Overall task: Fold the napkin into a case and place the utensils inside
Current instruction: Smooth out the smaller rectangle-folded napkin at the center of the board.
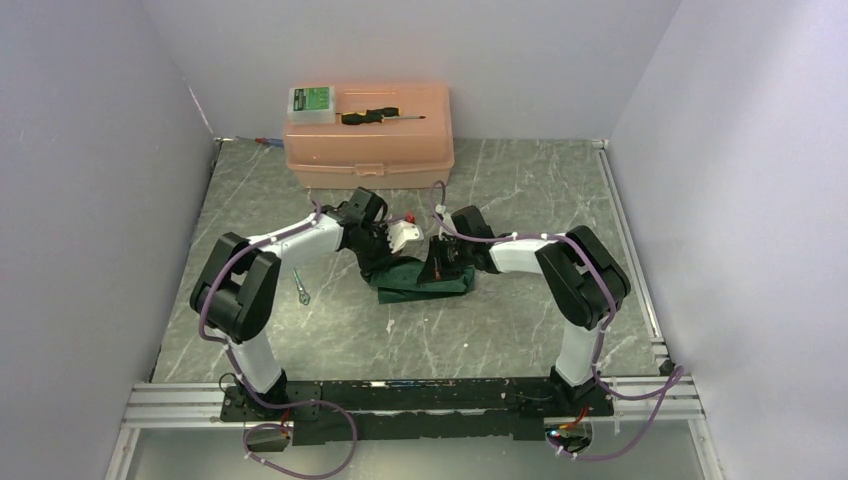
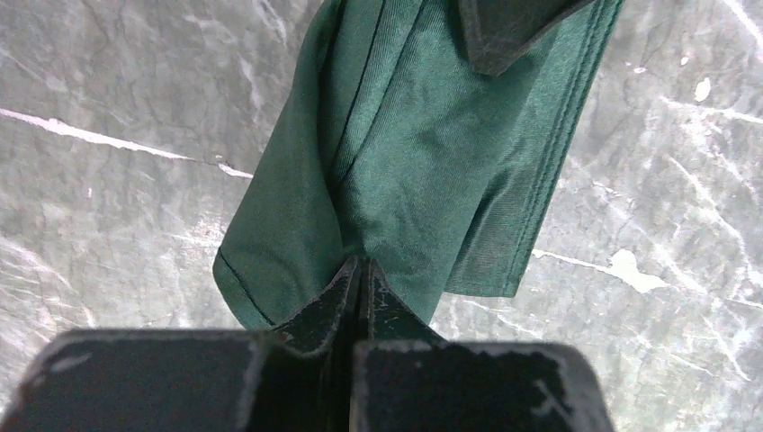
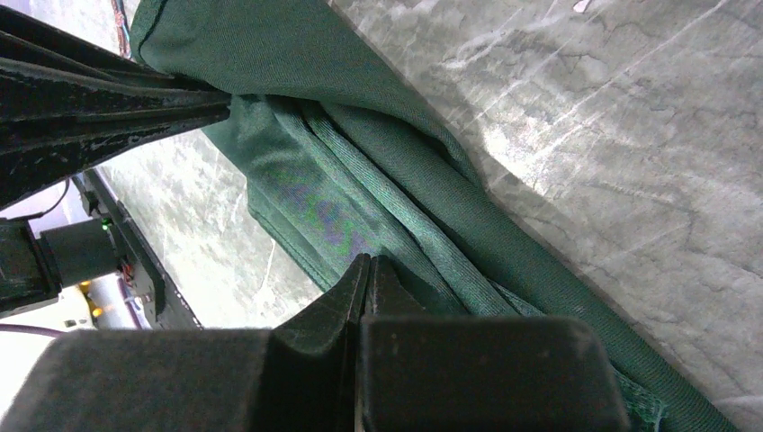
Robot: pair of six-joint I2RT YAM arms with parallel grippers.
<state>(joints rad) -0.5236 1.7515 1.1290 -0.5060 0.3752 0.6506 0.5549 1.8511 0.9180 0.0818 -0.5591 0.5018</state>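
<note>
The dark green napkin lies folded in layers on the marble table between my two arms. My left gripper is shut on the napkin's far left edge, with the cloth bunched at its fingertips. My right gripper is shut on a folded edge of the napkin at the other side. Its tip also shows at the top of the left wrist view. A thin silver utensil lies on the table left of the napkin. The gold-headed utensil is not in view.
A peach plastic toolbox stands at the back. A black-handled screwdriver and a small green-and-white box rest on its lid. Grey walls close in the table on the left, right and back.
</note>
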